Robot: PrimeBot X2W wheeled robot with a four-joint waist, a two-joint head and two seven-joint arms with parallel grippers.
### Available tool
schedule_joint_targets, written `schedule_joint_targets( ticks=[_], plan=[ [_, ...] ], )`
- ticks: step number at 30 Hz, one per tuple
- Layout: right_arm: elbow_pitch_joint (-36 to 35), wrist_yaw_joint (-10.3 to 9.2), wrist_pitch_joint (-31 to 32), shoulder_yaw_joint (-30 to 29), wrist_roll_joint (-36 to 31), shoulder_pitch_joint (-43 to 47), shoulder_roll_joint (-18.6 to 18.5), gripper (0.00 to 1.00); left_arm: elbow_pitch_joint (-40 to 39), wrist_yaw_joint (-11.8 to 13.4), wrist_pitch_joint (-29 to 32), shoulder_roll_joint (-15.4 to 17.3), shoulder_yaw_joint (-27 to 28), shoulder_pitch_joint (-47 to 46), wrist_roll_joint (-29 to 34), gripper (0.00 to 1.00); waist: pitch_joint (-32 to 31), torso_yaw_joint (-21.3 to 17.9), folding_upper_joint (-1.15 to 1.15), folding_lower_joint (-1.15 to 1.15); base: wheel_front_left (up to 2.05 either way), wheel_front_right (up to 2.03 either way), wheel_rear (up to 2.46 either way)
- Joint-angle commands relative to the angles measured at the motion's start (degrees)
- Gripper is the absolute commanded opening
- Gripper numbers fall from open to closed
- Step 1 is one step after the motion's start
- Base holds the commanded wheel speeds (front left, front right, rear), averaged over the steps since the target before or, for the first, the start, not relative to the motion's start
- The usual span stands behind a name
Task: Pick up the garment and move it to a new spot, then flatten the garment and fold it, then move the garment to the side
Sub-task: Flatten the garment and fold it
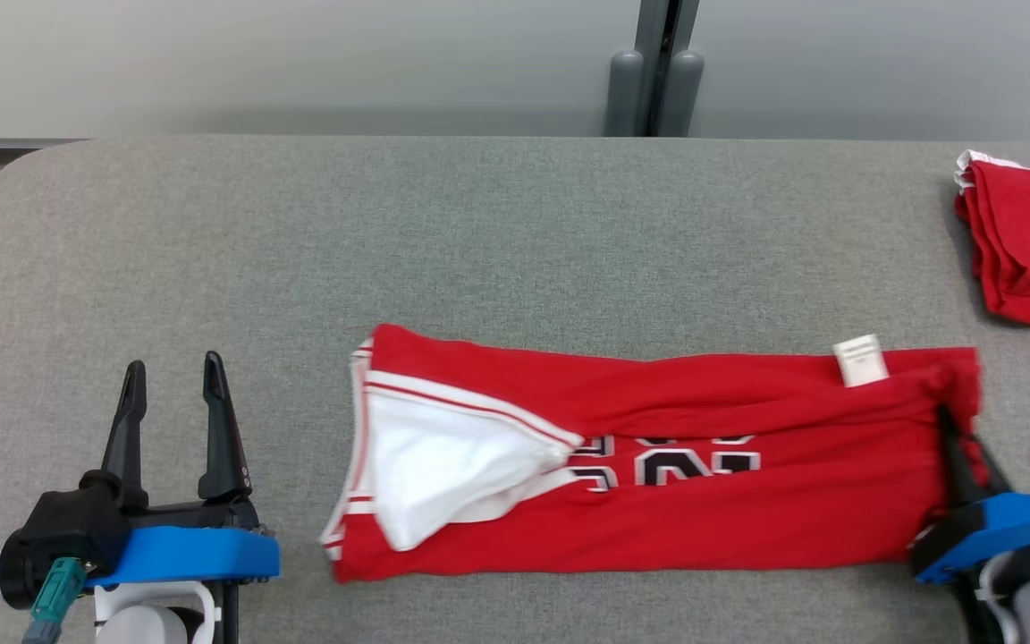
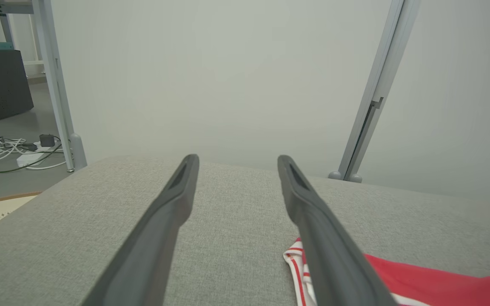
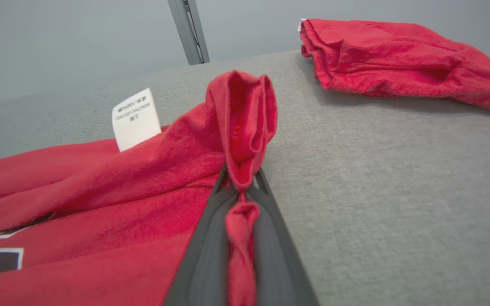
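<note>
My right gripper (image 3: 241, 180) is clamped on the jersey (image 1: 658, 510).
I see the jersey lying folded across the table (image 1: 479, 233), pinched at its right edge; my left gripper (image 1: 173, 368) stands spread wide near its left end.

A lab-like test room: plain partition panels (image 2: 228, 85), metal post (image 2: 374, 106), floor cables (image 2: 11, 148), grey padded table (image 1: 479, 224).

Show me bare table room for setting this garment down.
Free: the wide table strip behind the garment, and the patch between its white end and the left gripper. Crowded: far right, where the right gripper pinches cloth near the red pile.
</note>
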Motion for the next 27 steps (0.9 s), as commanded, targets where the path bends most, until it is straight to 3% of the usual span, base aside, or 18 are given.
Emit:
schedule_joint_targets(
  ticks=[1, 6, 9, 16, 27],
  plan=[
    [-0.7, -0.02, -0.3, -1.9, -0.2, 0.7, -2.1, 0.0, 0.2, -0.3, -0.2, -0.1, 0.5, 0.4, 0.6, 1.0, -0.2, -0.2, 0.0, 0.0, 0.0, 0.0, 0.0],
    [-1.7, -0.02, -0.3, -5.1, -1.3, 0.7, -6.0, 0.0, 0.4, -0.7, -0.2, -0.4, 0.6, 0.7, 1.1, 1.0, -0.8, -0.6, 0.0, 0.0, 0.0, 0.0, 0.0],
    [-3.1, -0.02, -0.3, -5.1, -1.9, 0.6, -6.3, 0.0, 0.6, -0.8, -0.2, -0.4, 0.6, 1.0, 1.2, 1.0, -1.3, -1.0, 0.0, 0.0, 0.0, 0.0, 0.0],
    [-8.9, -0.02, -0.3, -2.0, -2.9, 1.6, -2.9, 0.0, 0.9, -1.0, -0.2, -0.5, 0.2, 1.6, 0.6, 1.0, -2.1, -1.7, 0.0, 0.0, 0.0, 0.0, 0.0],
    [-17.4, -0.01, 2.3, 9.1, -3.6, 1.0, 3.5, 0.0, 1.2, -1.1, -0.2, -0.5, -1.1, 0.7, 0.2, 1.0, -1.8, -1.0, 0.0, 0.0, 0.0, 0.0, 0.0]
  ],
)
